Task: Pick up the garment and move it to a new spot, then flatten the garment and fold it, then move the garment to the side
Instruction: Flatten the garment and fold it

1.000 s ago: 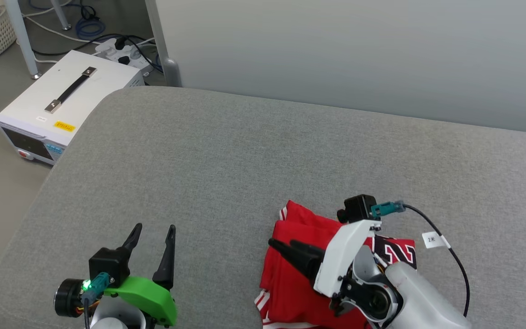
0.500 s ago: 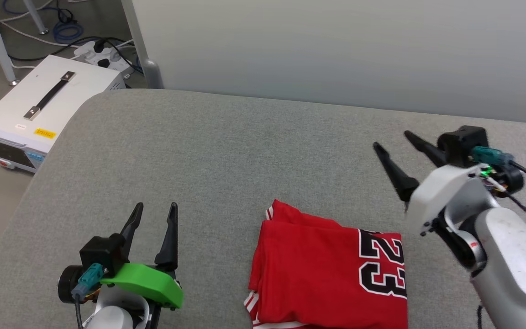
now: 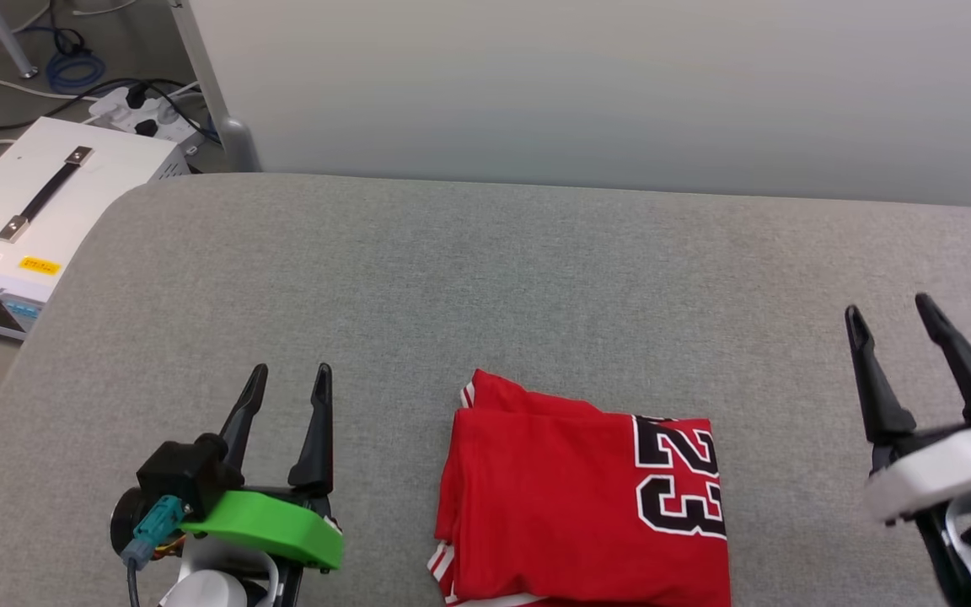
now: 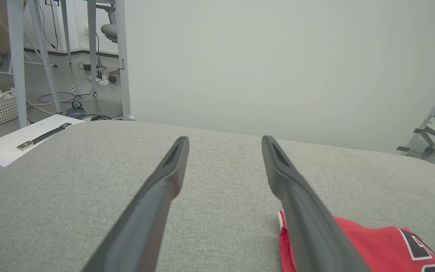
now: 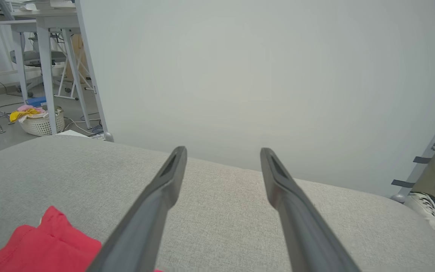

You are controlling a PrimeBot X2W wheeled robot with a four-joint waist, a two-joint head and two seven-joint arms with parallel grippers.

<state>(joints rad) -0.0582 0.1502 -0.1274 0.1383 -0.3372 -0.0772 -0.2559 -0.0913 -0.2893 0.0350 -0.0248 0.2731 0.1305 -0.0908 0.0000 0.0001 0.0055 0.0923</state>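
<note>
Grey cushion [image 3: 485, 278] | garment [image 3: 553, 497] folded, between left jaws and right jaws, apart | both spread

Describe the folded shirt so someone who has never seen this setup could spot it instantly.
Find the wide grey cushioned surface in front of the pale wall. Near its front edge, between the left gripper and the right gripper, lies the folded garment. It is the one bright red thing on it, with a black, white-outlined 23 on top.
</note>
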